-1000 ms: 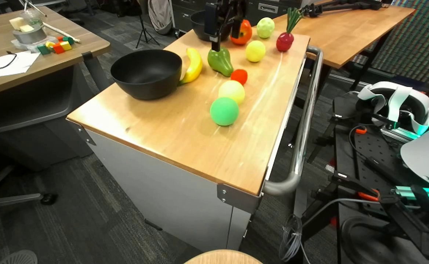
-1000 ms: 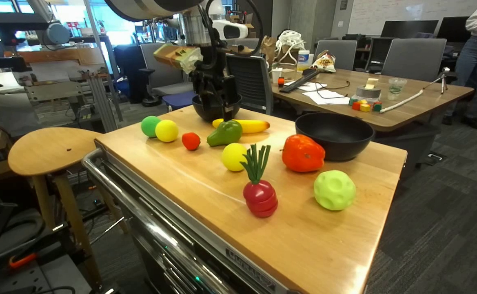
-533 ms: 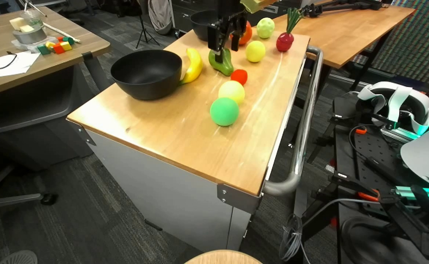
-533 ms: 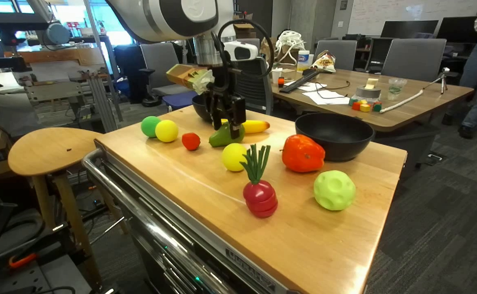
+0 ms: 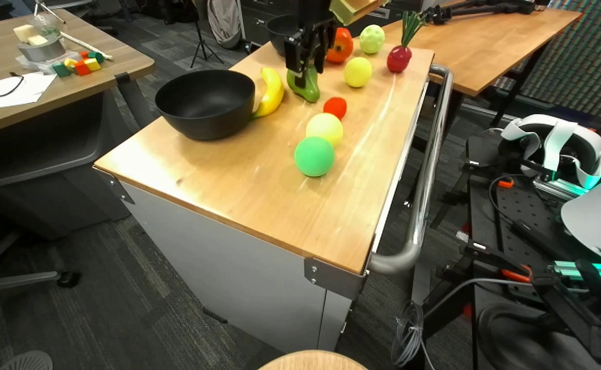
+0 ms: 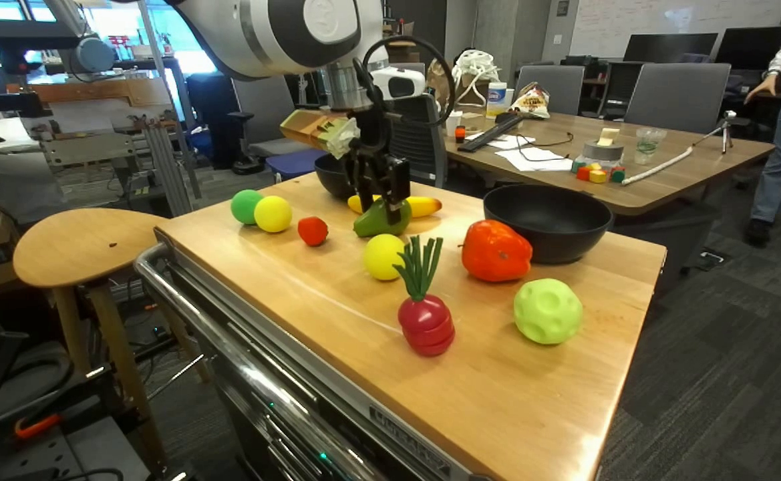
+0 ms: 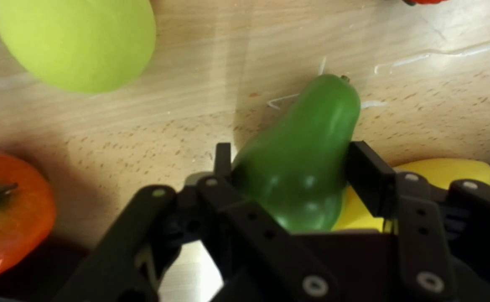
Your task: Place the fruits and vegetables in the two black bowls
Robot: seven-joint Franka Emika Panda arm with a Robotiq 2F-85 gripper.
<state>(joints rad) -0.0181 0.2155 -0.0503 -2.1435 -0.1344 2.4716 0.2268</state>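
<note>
The green pear [image 7: 307, 138] is pinched by the gripper [image 7: 291, 155], a finger set against each flank of its broad lower body, with the narrow stem end left free and pointed outward. It is held at or just above the worktop [image 6: 517, 401], between the banana [image 6: 425, 206] and a yellow round fruit [image 6: 382, 257]; whether any gap lies beneath it cannot be told. From the smooth, toy-like skin, a light and fairly stiff body is judged likely, not easily bruised, and no dent can be made out at the fingers. Slipperiness is the greater concern: glossy highlights are shown, and because the shape tapers, a hold taken nearer the stem would probably be squeezed off. The widest part, as gripped here, is therefore thought best, with moderate pressure. Some swing or twist about the fingers may be expected, as the neck is not held. Since the banana is seen close by one finger in the wrist view, a straight lift should be made before any sideways travel. A low release is called for in the black bowl [image 5: 205, 123] by the banana or the black bowl [image 6: 567, 237] by the orange-red fruit [image 6: 497, 250], so that bouncing is avoided.
</note>
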